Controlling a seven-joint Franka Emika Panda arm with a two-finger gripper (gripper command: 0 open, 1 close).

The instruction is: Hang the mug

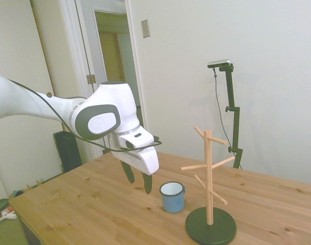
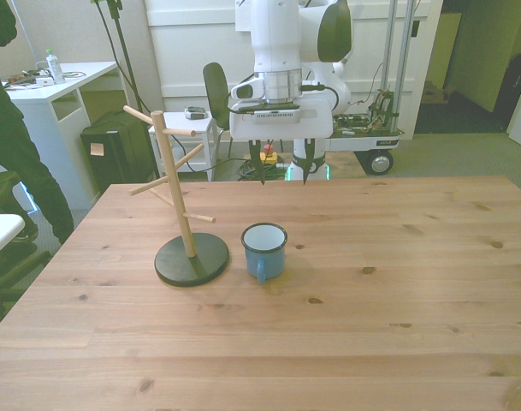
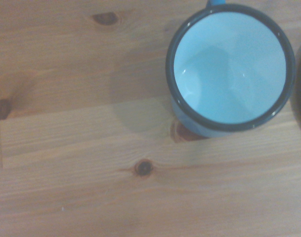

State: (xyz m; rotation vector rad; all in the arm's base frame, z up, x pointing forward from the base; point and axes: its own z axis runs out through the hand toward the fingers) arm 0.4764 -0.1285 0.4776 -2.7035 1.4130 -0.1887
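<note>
The mug point(image 2: 264, 250) stands upright near the middle of the table point(image 2: 397, 291), just beside the mug tree point(image 2: 185, 224), apart from its round base. The gripper point(image 2: 282, 169) hangs empty above the table's far part, its 2 fingers spread.

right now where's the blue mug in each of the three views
Side view: the mug stands upright on the table, lower middle, just left of the wooden rack's dark base.
Front view: centre, just right of that base.
Wrist view: upper right corner, seen from above, white inside showing.
Shared landmark: the rack's dark base, a sliver in the wrist view.
</note>
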